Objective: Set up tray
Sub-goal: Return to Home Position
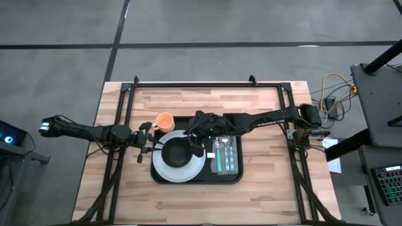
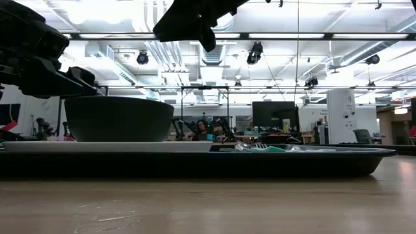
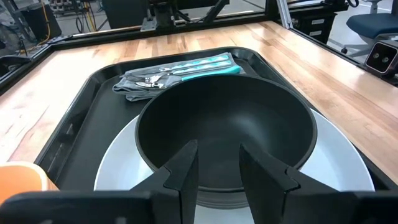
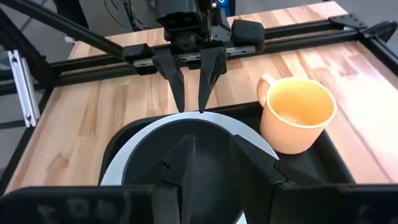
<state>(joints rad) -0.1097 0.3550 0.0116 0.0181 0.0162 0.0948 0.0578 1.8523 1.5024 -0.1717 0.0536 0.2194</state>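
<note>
The black tray (image 1: pixel 233 176) lies in the middle of the table. On it a white plate (image 1: pixel 161 171) carries a black bowl (image 1: pixel 178 152), which rests by its base on the plate (image 2: pixel 97 146). An orange cup (image 4: pixel 297 121) stands in the tray's far left corner. Teal-handled cutlery (image 1: pixel 225 156) lies on a grey napkin at the tray's right. My right gripper (image 4: pixel 211 163) hovers open above the bowl, with nothing between its fingers. My left gripper (image 4: pixel 190 102) stands open at the plate's left edge, pointing at the bowl, its fingers (image 3: pixel 186 171) empty.
A black metal frame (image 1: pixel 201 85) runs along the table's far edge and down both sides. Bare wood lies in front of the tray (image 1: pixel 201 201) and to its right (image 1: pixel 267 163). Beyond the table, the low view shows a workshop with monitors.
</note>
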